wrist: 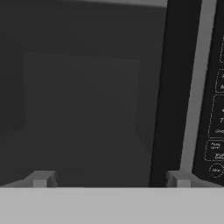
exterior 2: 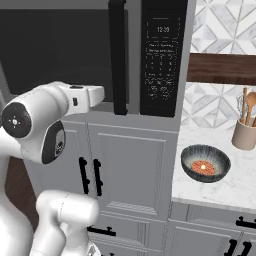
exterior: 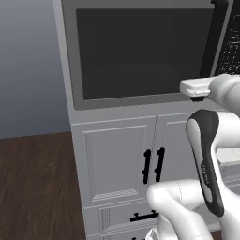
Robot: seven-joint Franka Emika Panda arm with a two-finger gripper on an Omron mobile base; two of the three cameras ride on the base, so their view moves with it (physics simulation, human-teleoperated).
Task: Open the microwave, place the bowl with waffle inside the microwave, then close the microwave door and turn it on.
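Note:
The microwave (exterior 2: 160,60) sits built in above the cabinets, and the microwave door (exterior: 140,51) is shut, its dark glass facing me. The long black bar handle (exterior 2: 117,55) runs down the door's right side beside the button panel (exterior: 232,42). My gripper (wrist: 110,179) is open and empty, level with the door's lower part and pointing at the glass. In the hand view the handle (wrist: 168,87) stands just left of the right fingertip (wrist: 179,179). The bowl (exterior 2: 205,164), dark and striped with the waffle (exterior 2: 203,167) in it, rests on the counter to the right.
Grey cabinet doors with short black handles (exterior: 152,165) are below the microwave. The white marble counter (exterior 2: 235,190) holds a utensil holder (exterior 2: 245,132) at the far right, under a wooden shelf (exterior 2: 222,69). Dark wood floor (exterior: 33,187) lies to the left.

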